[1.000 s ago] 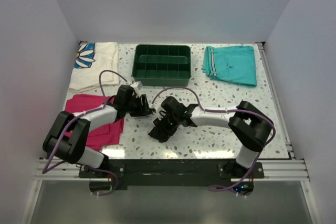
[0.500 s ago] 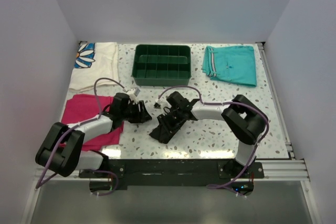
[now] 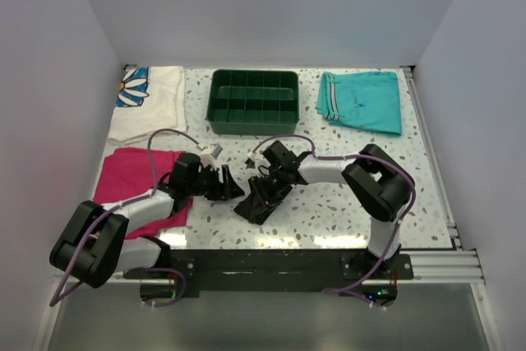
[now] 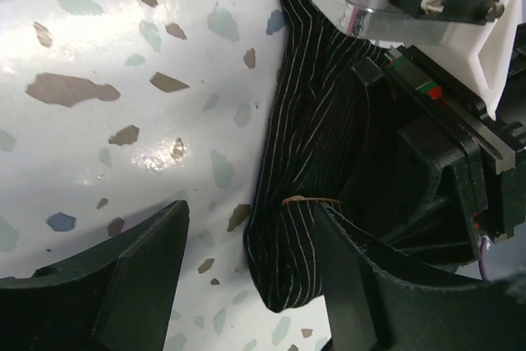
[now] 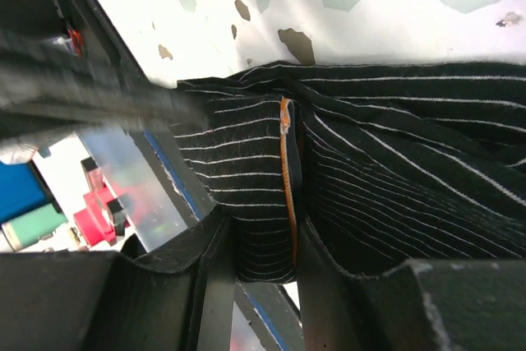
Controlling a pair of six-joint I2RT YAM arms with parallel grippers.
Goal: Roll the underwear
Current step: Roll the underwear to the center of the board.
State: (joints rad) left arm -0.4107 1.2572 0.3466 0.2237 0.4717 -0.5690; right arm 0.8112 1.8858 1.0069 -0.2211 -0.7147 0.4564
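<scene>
Black underwear (image 3: 261, 196) mid-roll by the table's (image 3: 345, 211) near edge.
My right gripper (image 5: 259, 236) clamps its fold; my left gripper (image 4: 246, 219) gapes beside it and should pinch next.

My left gripper (image 3: 233, 188) stands spread just left of the black finely striped underwear bundle (image 3: 261, 200). My right gripper (image 5: 261, 244) pinches a fold of it, so nothing more fits between us at the middle of the speckled white desk (image 3: 345, 203).

A magenta folded cloth (image 3: 131, 172) takes the left edge, a white daisy-print cloth (image 3: 152, 100) the far left corner, a dark green plastic compartment tray (image 3: 253, 103) the far edge's middle, and folded teal shorts (image 3: 362, 100) the far right corner.

I see bare desk between tray and bundle, and along the right side down to the near edge.
</scene>
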